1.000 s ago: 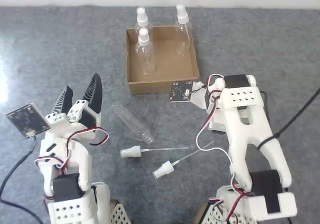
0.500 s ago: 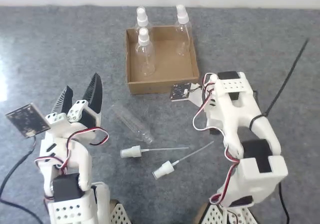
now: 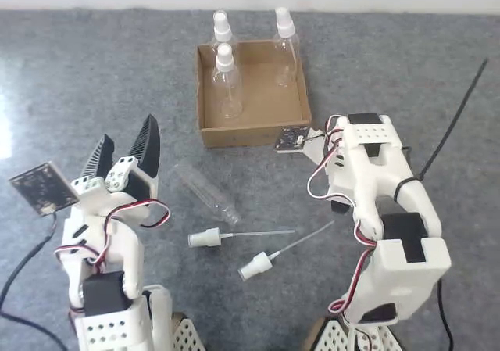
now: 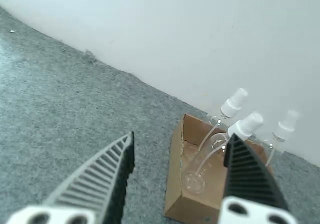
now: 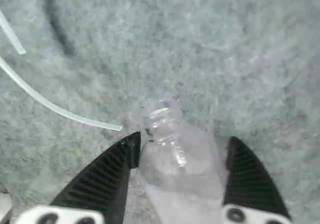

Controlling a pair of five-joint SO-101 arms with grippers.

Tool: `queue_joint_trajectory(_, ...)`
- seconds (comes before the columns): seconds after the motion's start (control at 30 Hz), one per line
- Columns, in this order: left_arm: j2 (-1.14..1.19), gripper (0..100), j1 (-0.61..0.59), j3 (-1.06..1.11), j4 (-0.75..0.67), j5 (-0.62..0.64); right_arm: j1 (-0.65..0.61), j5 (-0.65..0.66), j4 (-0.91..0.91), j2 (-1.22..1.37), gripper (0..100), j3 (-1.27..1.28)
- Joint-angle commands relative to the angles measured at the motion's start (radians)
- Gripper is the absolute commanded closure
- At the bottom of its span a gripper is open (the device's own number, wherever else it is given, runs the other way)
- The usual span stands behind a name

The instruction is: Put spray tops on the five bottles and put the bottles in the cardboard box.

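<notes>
A clear uncapped bottle [image 5: 175, 154] lies between the fingers of my right gripper [image 5: 183, 139], which is open and straddles it closely, neck pointing away. In the high view the right arm [image 3: 375, 171] bends down over that spot, just right of the cardboard box [image 3: 201, 93]. Three bottles with white spray tops [image 3: 226, 73] stand in or at the box. Another uncapped bottle [image 3: 207, 191] lies on the carpet, with two loose spray tops [image 3: 207, 238] [image 3: 256, 266] below it. My left gripper [image 3: 129, 132] is raised at the left, open and empty.
A thin white dip tube [image 5: 50, 104] from a spray top runs close to the right gripper. The grey carpet [image 3: 94, 69] covers the table. A black cable [image 3: 457, 120] trails off to the right of the right arm. A white wall [image 4: 175, 29] stands behind the box.
The right arm has lowered its gripper to the carpet. The left arm, bottles and spray tops have stayed put.
</notes>
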Motion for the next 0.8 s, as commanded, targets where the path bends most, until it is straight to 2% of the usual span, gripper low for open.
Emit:
queue_joint_trajectory(0.0,-0.018,73,0.005,-0.054,-0.029,-0.009,0.019,-0.063,-0.008,-0.024,88.9,-0.057)
queue_joint_trajectory(0.1,-0.018,73,0.005,-0.054,-0.029,-0.009,0.019,-0.118,-0.008,-0.024,91.8,-0.057)
queue_joint_trajectory(0.43,-0.018,73,0.005,-0.054,-0.029,-0.009,0.019,-0.356,-0.005,-0.024,91.8,-0.057)
queue_joint_trajectory(0.57,-0.018,73,0.005,-0.054,-0.029,-0.009,0.013,-0.359,0.016,-0.024,88.9,-0.057)
queue_joint_trajectory(0.7,-0.018,73,0.005,-0.054,-0.029,-0.009,-0.001,-0.276,0.053,-0.024,75.0,-0.057)
queue_joint_trajectory(0.77,-0.018,73,0.005,-0.054,-0.029,-0.009,-0.007,-0.239,0.064,-0.024,72.0,-0.057)
